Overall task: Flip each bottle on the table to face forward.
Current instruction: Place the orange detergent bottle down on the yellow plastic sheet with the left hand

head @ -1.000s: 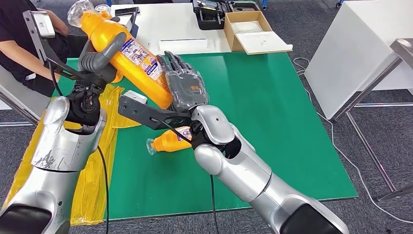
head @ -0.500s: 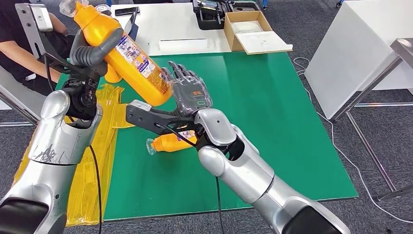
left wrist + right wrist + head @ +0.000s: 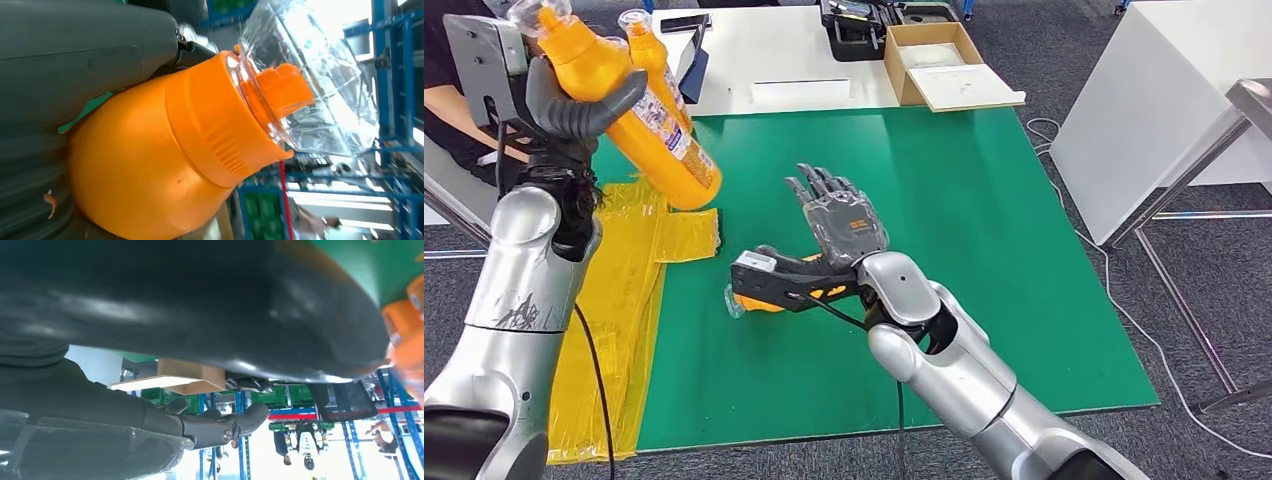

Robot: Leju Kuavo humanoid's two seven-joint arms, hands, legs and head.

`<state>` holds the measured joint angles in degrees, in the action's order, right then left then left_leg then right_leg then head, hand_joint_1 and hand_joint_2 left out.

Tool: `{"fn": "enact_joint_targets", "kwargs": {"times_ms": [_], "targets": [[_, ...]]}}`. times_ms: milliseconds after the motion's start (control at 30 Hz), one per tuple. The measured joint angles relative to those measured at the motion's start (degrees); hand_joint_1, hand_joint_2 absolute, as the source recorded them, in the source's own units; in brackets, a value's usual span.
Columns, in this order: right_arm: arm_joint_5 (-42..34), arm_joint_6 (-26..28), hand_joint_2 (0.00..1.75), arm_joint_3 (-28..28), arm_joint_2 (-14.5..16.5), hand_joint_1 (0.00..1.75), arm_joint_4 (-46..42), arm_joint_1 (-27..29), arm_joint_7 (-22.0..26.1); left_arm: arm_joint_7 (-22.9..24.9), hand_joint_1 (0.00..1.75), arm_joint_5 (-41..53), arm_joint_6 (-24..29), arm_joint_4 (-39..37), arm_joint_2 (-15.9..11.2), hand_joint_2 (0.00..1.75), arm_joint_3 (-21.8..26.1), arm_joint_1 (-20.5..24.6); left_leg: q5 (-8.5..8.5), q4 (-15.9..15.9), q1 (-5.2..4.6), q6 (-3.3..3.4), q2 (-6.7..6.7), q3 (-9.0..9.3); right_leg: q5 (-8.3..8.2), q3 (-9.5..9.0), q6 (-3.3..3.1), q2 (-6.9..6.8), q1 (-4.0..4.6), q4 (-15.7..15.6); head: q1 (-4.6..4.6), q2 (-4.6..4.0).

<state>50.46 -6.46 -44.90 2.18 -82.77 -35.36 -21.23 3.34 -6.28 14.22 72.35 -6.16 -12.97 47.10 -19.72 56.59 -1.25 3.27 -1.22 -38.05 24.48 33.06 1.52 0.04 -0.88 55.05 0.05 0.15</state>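
Bottle (image 3: pixel 639 110), orange, labelled: clamped in left hand (image 3: pixel 574 105), tilted above green mat (image 3: pixel 984 230) for turning. Right hand (image 3: pixel 839 215): fingers apart, empty, beside it.

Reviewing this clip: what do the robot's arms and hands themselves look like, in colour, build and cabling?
Both arms have silver shells; the left arm is visibly scuffed. Thin black cables run along each. The right hand has dark grey fingers, a translucent grey back with a small orange mark, and a black bracket carrying a white-tipped camera module. The left hand shows a thick grey thumb and a similar black bracket.
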Motion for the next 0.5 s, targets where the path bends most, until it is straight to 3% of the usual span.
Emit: {"fn": "enact_joint_targets", "kwargs": {"times_ms": [300,500], "targets": [[-0.87,3.71,0.00,4.05,-7.68,0.00,-3.36,4.50,3.33,-1.68,1.75,9.90,0.94,-4.09,-2.36,1.75,2.26,-0.01,0.00,0.00,-0.02,0.00,0.08,-0.01,-0.01,-0.07,0.01,0.00,0.00,0.00,0.00,0.00],[-3.53,7.60,0.00,11.65,-11.75,0.00,-8.20,8.05,4.65,-2.05,1.75,24.14,4.14,-5.92,-4.76,1.75,1.83,-0.11,-0.01,0.01,-0.03,0.00,-0.02,-0.01,0.00,0.00,0.01,-0.01,0.00,-0.01,0.01,0.00]]}}
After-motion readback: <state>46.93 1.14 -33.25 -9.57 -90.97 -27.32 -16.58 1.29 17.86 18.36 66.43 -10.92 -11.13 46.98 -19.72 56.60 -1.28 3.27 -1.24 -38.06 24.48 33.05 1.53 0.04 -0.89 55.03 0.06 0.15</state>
